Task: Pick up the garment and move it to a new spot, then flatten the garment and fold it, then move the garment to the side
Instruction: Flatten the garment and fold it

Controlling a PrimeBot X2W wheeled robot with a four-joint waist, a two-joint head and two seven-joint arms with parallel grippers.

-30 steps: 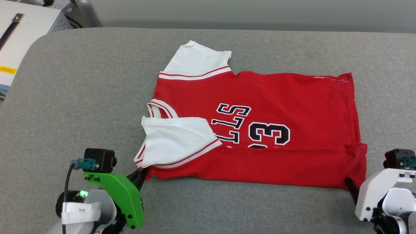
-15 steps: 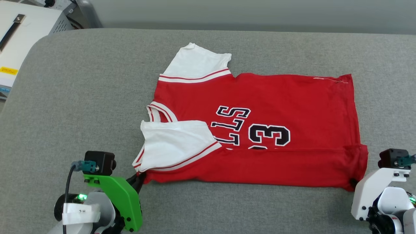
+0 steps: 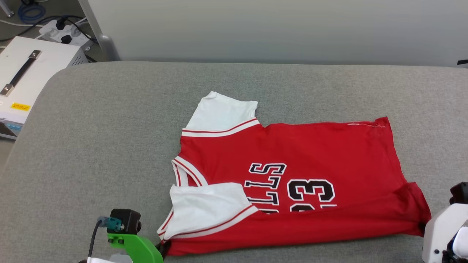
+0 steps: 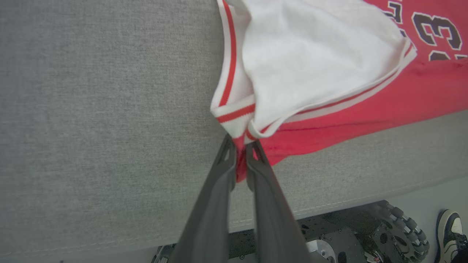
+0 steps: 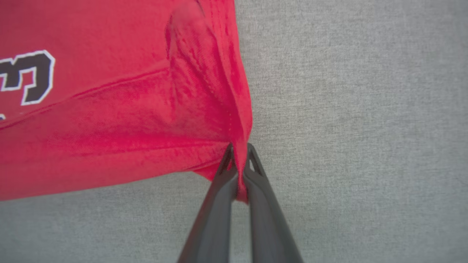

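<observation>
step: fold | left gripper [image 4: 239,146] clamped on garment [image 3: 299,146] at sleeve-side corner | right gripper [image 5: 239,149] clamped on hem-side corner | advice: lift both corners evenly, edge taut

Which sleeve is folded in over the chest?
The near sleeve, beside the left gripper: it lies on the garment's red body, overlapping the lettering. The far sleeve sticks out flat on the grey surface.

One red jersey [image 3: 292,153] lies on one grey padded table [image 3: 109,128]. Two grippers meet it: the left gripper [image 4: 240,144] at its sleeve corner and the right gripper [image 5: 240,149] at its hem corner. Beyond its collar side are one white case [image 3: 44,69] and one power strip [image 3: 60,31].
</observation>
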